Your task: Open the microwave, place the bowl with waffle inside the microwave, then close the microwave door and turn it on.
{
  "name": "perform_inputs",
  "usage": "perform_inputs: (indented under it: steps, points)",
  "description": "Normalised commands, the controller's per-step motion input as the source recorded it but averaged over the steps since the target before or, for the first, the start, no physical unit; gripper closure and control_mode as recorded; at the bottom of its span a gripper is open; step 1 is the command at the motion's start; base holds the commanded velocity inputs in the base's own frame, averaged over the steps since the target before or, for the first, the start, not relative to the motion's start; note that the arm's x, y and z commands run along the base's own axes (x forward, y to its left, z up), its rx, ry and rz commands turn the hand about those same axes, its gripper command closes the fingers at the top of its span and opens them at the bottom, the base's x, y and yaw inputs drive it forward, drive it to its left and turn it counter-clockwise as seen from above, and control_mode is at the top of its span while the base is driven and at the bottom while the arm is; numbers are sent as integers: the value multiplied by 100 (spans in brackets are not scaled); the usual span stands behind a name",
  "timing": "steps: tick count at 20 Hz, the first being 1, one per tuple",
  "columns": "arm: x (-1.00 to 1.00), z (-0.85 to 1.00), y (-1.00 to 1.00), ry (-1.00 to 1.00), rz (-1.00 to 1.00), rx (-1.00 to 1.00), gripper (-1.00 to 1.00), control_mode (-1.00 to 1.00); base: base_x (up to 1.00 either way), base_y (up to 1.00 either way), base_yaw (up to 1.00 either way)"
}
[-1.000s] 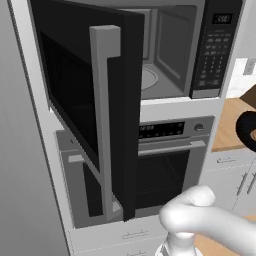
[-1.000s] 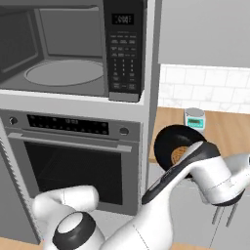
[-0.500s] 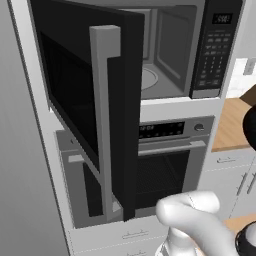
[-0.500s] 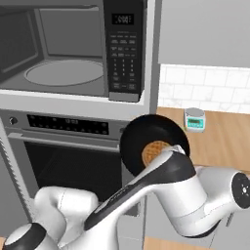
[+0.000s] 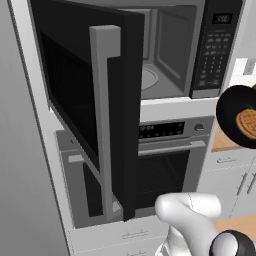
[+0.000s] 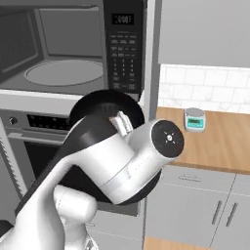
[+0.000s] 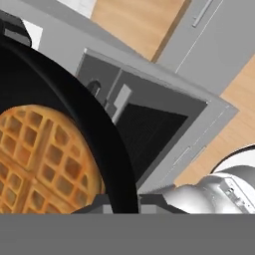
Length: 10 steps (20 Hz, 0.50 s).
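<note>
Bowl held up in front of the open microwave.

Left base view: the microwave door [image 5: 95,110] stands swung wide; the bowl [image 5: 239,116] with its waffle [image 5: 246,123] hangs right of the microwave [image 5: 190,50], above the counter [image 5: 222,142]. Right base view: the arm covers most of the bowl, a kitchen scale [image 6: 195,118] sits behind. Hand view: the pincer [image 7: 122,203] seems closed on the bowl's rim.

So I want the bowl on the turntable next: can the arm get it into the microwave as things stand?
Probably yes. The microwave door stands swung wide open, the turntable is bare, and the gripper holds the bowl with the waffle raised just right of the opening.
</note>
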Motion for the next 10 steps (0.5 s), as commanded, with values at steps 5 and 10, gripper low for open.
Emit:
perform_inputs:
  steps: [5,10]
  points:
    - [8,36,100,-1,0,-4,100,-100,0,0,0]
    - [42,49,100,0,0,0,100,-100,0,0,0]
